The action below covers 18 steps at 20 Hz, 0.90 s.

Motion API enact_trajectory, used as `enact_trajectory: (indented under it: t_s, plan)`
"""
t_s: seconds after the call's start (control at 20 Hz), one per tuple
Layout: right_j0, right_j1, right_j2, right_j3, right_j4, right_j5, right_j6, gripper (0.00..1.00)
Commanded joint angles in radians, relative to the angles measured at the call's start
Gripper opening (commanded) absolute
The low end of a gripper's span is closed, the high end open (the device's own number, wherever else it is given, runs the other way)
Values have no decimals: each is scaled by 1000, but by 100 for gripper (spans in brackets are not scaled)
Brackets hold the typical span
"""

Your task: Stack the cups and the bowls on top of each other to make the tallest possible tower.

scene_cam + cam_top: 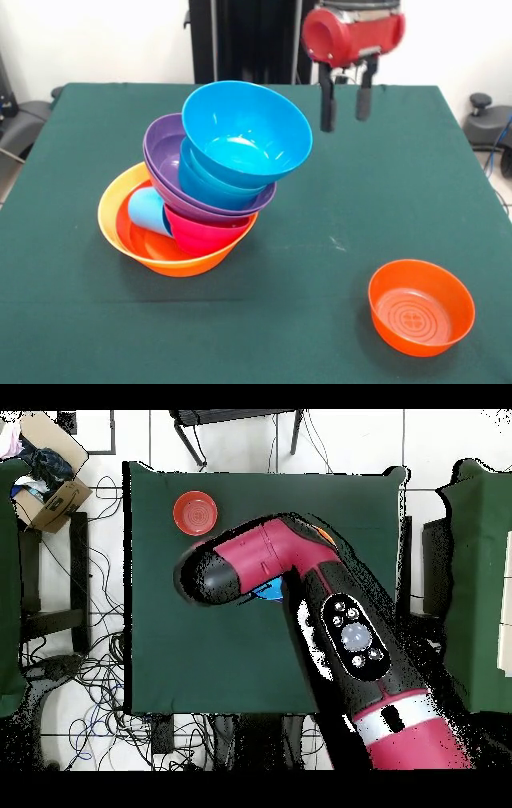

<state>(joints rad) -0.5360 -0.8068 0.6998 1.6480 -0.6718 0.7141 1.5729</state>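
Note:
The tower (210,180) leans to the right on the table's left half in the front view. Its base is the large orange bowl (120,232). Inside lie the light blue cup (148,212) on its side and a magenta bowl (204,234). Above them are nested purple bowls (164,152), blue bowls (196,180) and a tilted cyan-blue bowl (248,132) on top. A red-orange bowl (421,306) (195,512) stands alone, upright. My gripper (345,112) hangs open and empty to the right of the tower's top. In the overhead view the arm (320,624) hides the tower.
The green table (360,208) (200,644) holds nothing else. Its edges run close to the lone bowl. In the overhead view a cardboard box (48,494) and cables lie on the floor at the left.

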Motion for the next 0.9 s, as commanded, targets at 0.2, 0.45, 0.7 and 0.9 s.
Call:
enact_trajectory:
  t_s: [0.2, 0.45, 0.7, 0.9]
  plan:
    - [60, 193, -211, -292, 51, -16, 374, 100]
    - [65, 270, -234, -398, 16, -25, 401, 100]
    - [62, 309, -239, -447, 32, -1, 399, 100]
    - [80, 300, -260, -448, 53, 23, 416, 100]
